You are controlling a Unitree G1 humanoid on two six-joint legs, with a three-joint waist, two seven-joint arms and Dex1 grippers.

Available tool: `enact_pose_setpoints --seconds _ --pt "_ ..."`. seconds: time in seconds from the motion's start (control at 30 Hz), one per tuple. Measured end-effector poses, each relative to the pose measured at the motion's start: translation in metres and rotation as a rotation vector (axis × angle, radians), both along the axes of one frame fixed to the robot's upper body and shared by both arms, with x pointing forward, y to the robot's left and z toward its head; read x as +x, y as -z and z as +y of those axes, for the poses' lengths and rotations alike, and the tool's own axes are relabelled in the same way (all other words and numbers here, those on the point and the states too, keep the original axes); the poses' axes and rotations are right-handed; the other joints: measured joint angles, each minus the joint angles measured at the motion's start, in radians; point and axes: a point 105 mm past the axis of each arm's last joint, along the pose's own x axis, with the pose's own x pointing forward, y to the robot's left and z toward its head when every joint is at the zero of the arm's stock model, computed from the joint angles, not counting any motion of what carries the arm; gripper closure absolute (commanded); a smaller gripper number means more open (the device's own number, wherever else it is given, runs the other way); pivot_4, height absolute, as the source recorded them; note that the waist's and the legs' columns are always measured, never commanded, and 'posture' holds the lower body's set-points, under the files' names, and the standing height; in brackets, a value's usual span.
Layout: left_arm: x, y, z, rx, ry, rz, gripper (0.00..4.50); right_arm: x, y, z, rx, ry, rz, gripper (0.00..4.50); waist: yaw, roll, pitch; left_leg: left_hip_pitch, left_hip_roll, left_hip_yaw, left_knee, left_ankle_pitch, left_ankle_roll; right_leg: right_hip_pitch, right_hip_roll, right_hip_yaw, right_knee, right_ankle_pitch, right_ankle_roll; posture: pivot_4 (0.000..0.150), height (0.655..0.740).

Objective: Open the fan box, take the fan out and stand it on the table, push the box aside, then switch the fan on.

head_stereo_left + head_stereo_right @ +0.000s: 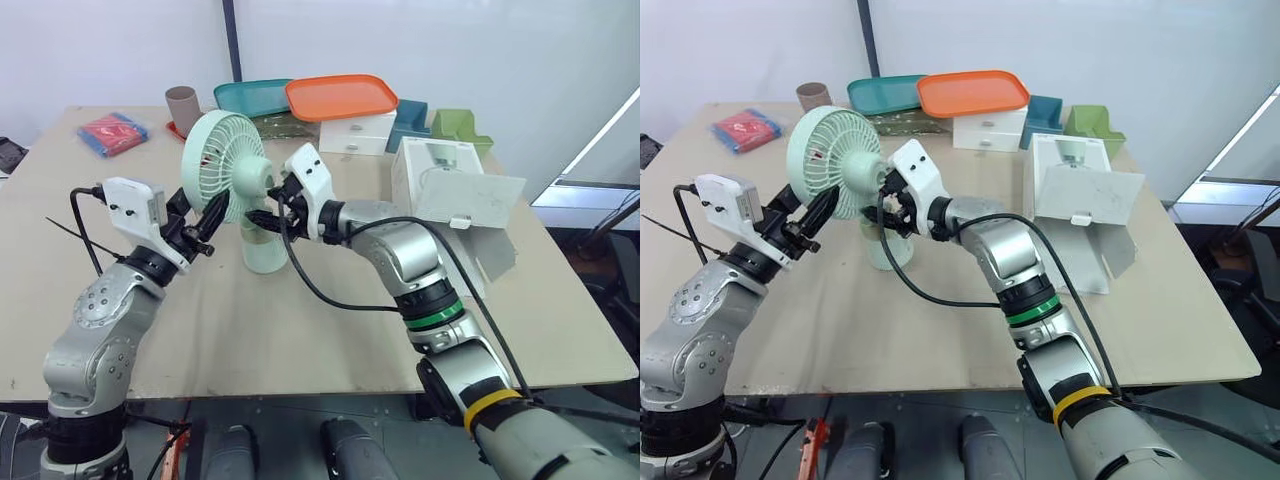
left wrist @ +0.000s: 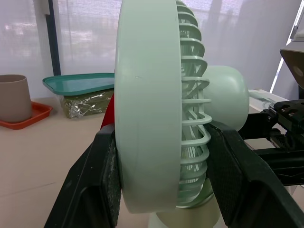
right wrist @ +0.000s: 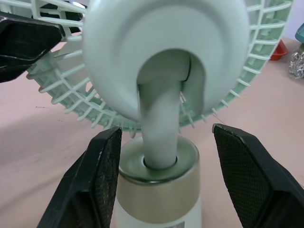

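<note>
A mint-green fan (image 1: 224,166) stands upright on its round base (image 1: 263,251) in the middle of the table. My left gripper (image 1: 212,226) comes in from the left and is shut on the lower part of the fan head; one finger (image 2: 102,175) presses the front rim and the other presses the rear cage. My right gripper (image 1: 268,213) reaches in behind the fan and is open. Its fingers (image 3: 102,171) stand apart on either side of the neck (image 3: 160,123) and base without touching. The white fan box (image 1: 455,186) lies to the right with its flap open.
Along the table's far edge sit a brown cup (image 1: 183,108), a teal tray (image 1: 250,95), an orange tray (image 1: 340,95) on white drawers (image 1: 357,135), and green bins (image 1: 460,128). A red and blue packet (image 1: 112,132) lies at the far left.
</note>
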Motion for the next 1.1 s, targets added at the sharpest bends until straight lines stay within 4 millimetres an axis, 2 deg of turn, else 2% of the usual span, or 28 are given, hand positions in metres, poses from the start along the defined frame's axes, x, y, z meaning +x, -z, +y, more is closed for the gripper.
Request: enact_pose_setpoints --seconds 0.13,0.2,0.27,0.7,0.73,0.77,0.9,1.1 --pt "0.0005 -0.0009 0.0001 0.000 -0.001 -0.002 2.45 0.0036 -0.0003 -0.0006 -0.011 0.022 -0.004 3.27 0.000 0.000 0.000 0.000 0.000 0.000 0.000 0.000 0.000 0.000 0.000 0.000 0.000 0.000 0.000 0.150 0.7400" --pt "0.0004 -0.0009 0.0001 0.001 0.000 -0.003 2.45 0.0034 -0.0003 0.0005 -0.009 0.021 -0.003 3.82 0.001 0.000 0.000 0.000 0.000 0.000 0.000 0.000 0.000 0.000 0.000 0.000 0.000 0.000 0.000 0.150 0.7400" --pt "0.0004 -0.0008 0.0000 0.001 0.001 -0.003 2.45 0.0030 -0.0004 0.0015 -0.006 0.020 -0.002 4.09 0.001 0.000 0.000 0.000 0.000 0.000 0.000 0.000 0.000 0.000 0.000 0.000 0.000 0.000 0.000 0.150 0.7400" --pt "-0.0003 0.0019 0.0031 0.012 0.012 -0.012 2.45 0.0027 0.0009 0.0028 -0.003 0.013 0.007 4.10 0.001 0.000 0.000 0.000 0.000 0.000 0.000 0.000 0.000 0.000 0.000 0.000 0.000 0.000 0.000 0.150 0.7400" --pt "-0.0006 0.0021 0.0038 0.011 0.011 -0.012 1.50 0.0027 0.0010 0.0030 -0.002 0.013 0.008 4.10 0.001 0.000 0.000 0.000 0.000 0.000 0.000 0.000 0.000 0.000 0.000 0.000 0.000 0.000 0.000 0.150 0.7400" --pt "-0.0014 0.0028 0.0046 0.009 0.016 -0.011 1.43 0.0023 0.0012 0.0036 -0.002 0.011 0.009 4.10 0.001 0.000 0.000 0.000 0.000 0.000 0.000 0.000 0.000 0.000 0.000 0.000 0.000 0.000 0.000 0.150 0.7400" --pt "-0.0048 -0.0010 0.0030 -0.002 0.046 -0.034 0.54 0.0035 0.0061 0.0039 -0.008 0.011 0.029 4.10 0.001 0.000 0.000 0.000 0.000 0.000 0.000 0.000 0.000 0.000 0.000 0.000 0.000 0.000 0.000 0.150 0.7400" --pt "-0.0061 -0.0013 0.0019 -0.006 0.061 -0.037 0.54 0.0035 0.0066 0.0044 -0.008 0.011 0.032 4.10 0.001 0.000 0.000 0.000 0.000 0.000 0.000 0.000 0.000 0.000 0.000 0.000 0.000 0.000 0.000 0.150 0.7400"
